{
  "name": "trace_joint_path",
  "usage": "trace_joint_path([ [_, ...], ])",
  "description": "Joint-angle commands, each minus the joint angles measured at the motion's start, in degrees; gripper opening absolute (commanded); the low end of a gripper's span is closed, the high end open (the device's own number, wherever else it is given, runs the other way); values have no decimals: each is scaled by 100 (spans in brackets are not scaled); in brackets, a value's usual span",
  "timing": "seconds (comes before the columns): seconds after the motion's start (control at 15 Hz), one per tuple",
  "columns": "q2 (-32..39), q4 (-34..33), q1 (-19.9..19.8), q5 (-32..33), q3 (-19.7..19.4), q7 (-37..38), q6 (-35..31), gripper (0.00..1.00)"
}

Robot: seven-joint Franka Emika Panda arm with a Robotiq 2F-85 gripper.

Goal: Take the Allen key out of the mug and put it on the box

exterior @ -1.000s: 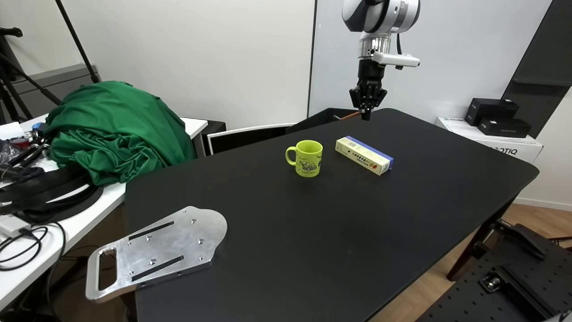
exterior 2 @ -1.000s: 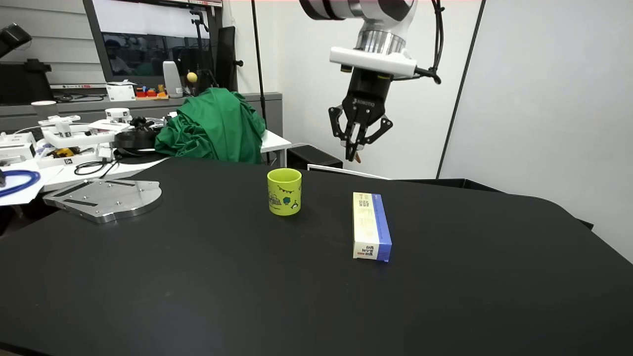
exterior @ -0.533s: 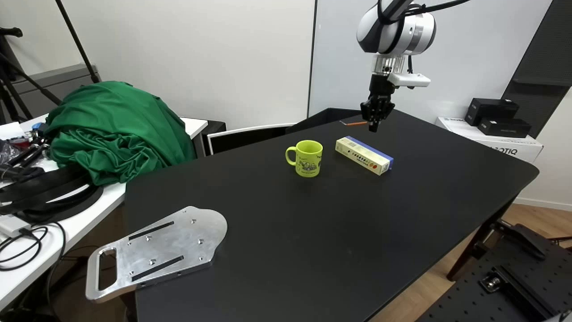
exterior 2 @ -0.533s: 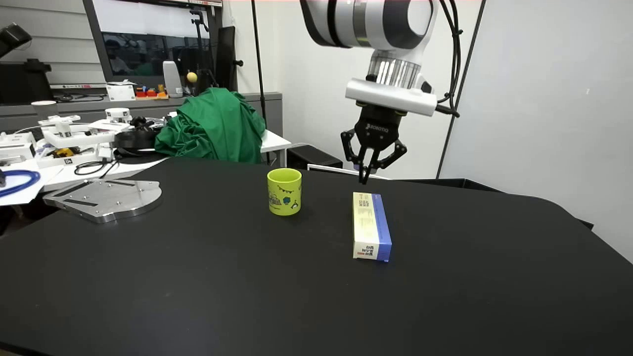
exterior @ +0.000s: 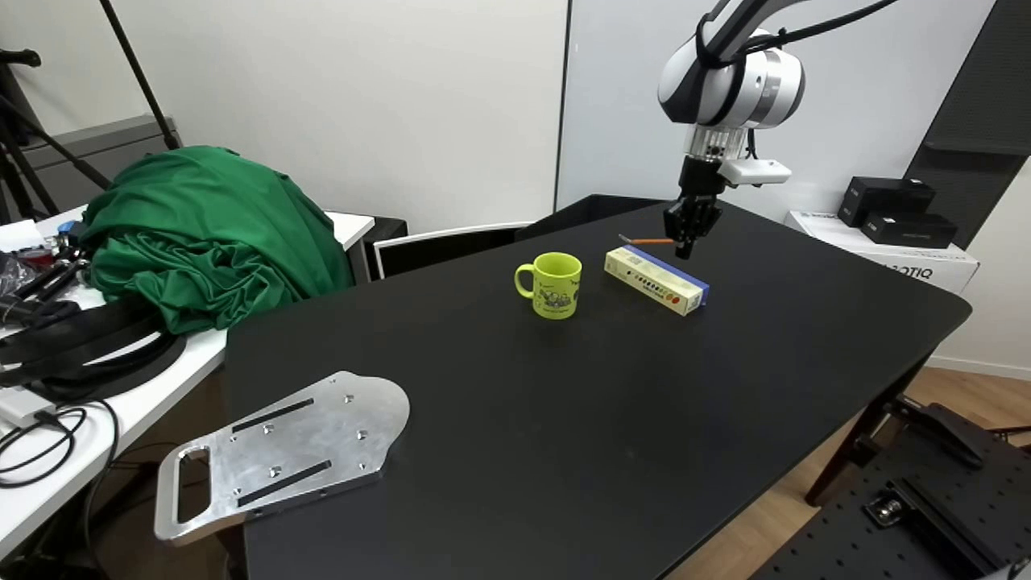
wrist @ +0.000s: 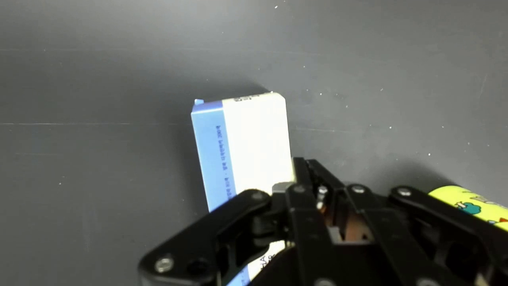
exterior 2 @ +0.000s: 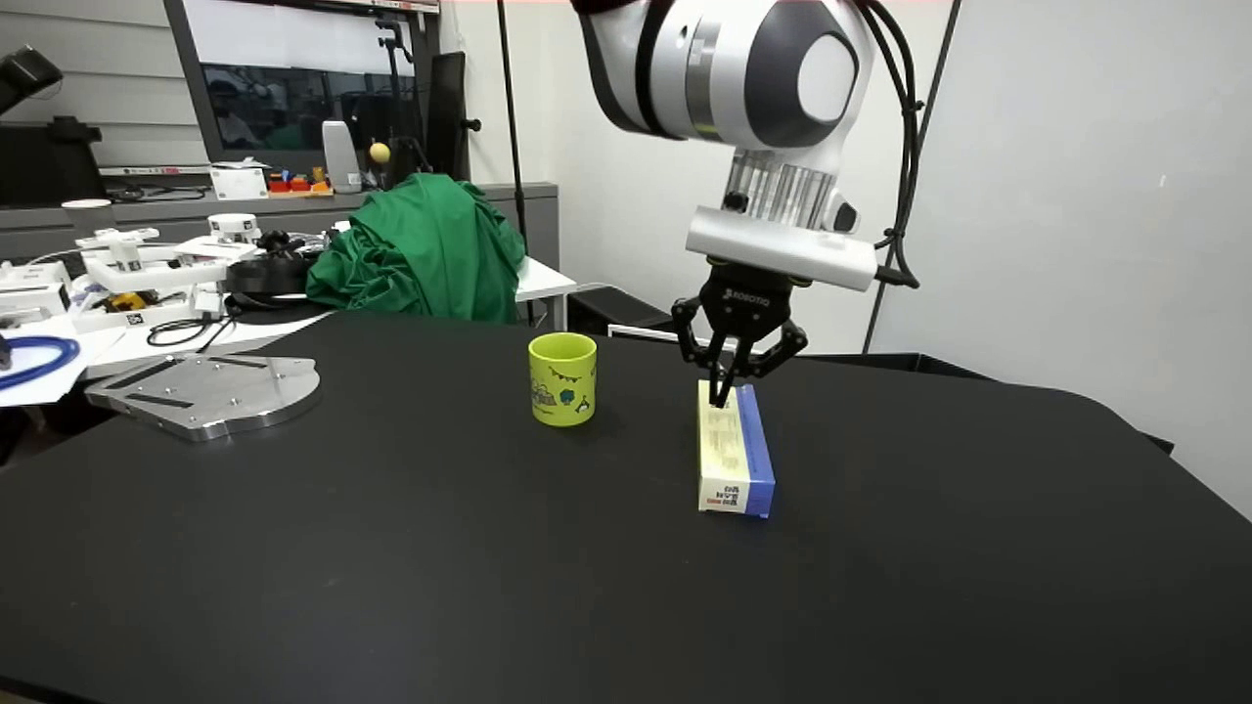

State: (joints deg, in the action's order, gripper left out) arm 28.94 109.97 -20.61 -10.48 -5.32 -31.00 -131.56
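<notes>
The Allen key (exterior: 651, 241), a thin rod with an orange middle and a bent metal end, sticks out sideways from my gripper (exterior: 683, 248). The gripper is shut on it, and its metal end (wrist: 320, 195) shows between the fingers in the wrist view. In an exterior view my gripper (exterior 2: 721, 396) hides most of the key. The box (exterior: 654, 280) lies flat, cream and blue, just below the fingertips; it also shows in the wrist view (wrist: 254, 143). Whether the fingertips touch it I cannot tell. The yellow-green mug (exterior: 556, 288) stands upright beside the box.
A grey metal plate (exterior: 322, 435) with a handle slot lies at the table's edge. A green cloth heap (exterior: 209, 242) and cables sit on a white side table. The black table (exterior 2: 440, 567) carries the mug and box. A wall stands behind the arm.
My gripper has come down with the Allen key, from above the far table edge to just over the box. The key has swung closer to level. The mug and box have not moved.
</notes>
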Motion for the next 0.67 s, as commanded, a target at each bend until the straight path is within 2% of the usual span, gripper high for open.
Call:
trace_joint_path([
  [0.0,-184,375,-188,-130,129,-269,-254,2],
  [0.6,66,340,-282,-423,224,-360,-647,2],
])
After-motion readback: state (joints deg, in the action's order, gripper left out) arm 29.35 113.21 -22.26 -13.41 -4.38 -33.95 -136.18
